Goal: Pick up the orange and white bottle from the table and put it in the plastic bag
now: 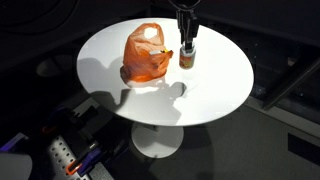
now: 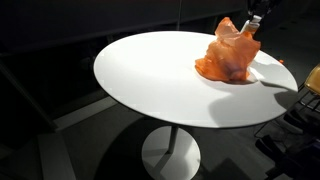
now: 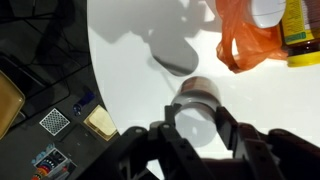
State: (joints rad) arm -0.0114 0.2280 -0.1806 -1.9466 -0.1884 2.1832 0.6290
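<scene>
The bottle (image 1: pixel 187 59) is held upright above the surface (image 1: pixel 120 92), just beside the bag (image 1: pixel 145 56) and outside it. In the wrist view the bottle (image 3: pixel 196 100) sits between the jaws, one on each side of its upper part. They already press on it. In an exterior view the arm comes straight down over the bottle, whose base looks to be off the surface with its shadow falling apart from it.

By this reading the task is past the grasp, with nothing delivered yet. The lift is done; the carry across to the bag and the drop into its mouth remain.

The bottle is small and cylindrical, orange-brown low down and white near the top. The label is too small to read.

The bag (image 3: pixel 245 45) is thin orange plastic, crumpled and slumped, with its handles up. From the far side the bag (image 2: pixel 228 56) hides part of the bottle. Something yellow and white (image 3: pixel 296 35) shows at the bag in the wrist view; it is another bottle or jar.
</scene>
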